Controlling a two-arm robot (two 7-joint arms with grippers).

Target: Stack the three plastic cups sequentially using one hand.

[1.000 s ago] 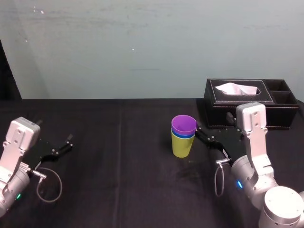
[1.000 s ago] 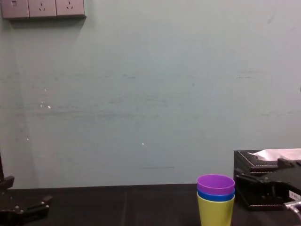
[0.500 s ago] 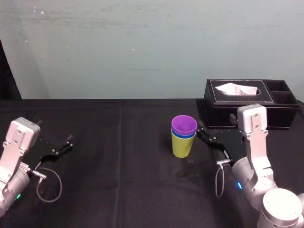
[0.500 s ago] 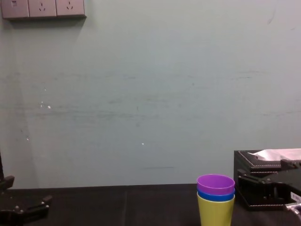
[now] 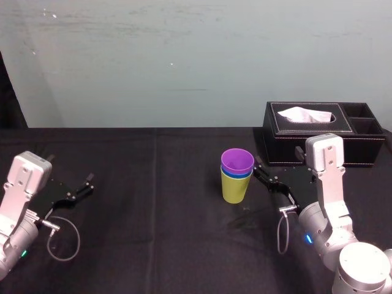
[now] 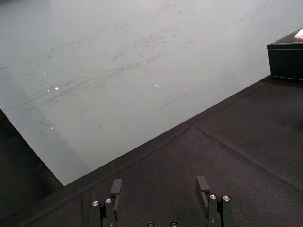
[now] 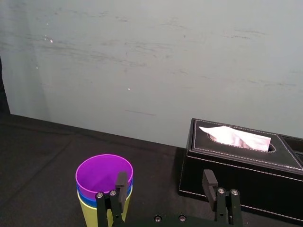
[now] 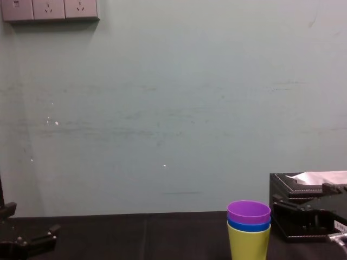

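The three plastic cups stand nested on the black table: the purple cup (image 5: 237, 160) sits inside the blue cup (image 5: 236, 175), which sits inside the yellow-green cup (image 5: 234, 190). The right wrist view shows the purple cup (image 7: 103, 172) on top of the yellow-green cup (image 7: 87, 210). My right gripper (image 5: 258, 171) is just right of the stack, open and holding nothing; one finger (image 7: 122, 182) stands in front of the stack's rim. My left gripper (image 5: 82, 187) rests open at the far left of the table, also seen as the left gripper (image 6: 159, 187) from its wrist.
A black tissue box (image 5: 318, 131) with a white tissue stands at the back right, close behind my right gripper. A pale wall bounds the table's far edge. Black cloth lies bare between the stack and my left arm.
My right arm has shifted only slightly beside the stack. The cups and the left arm have not moved.
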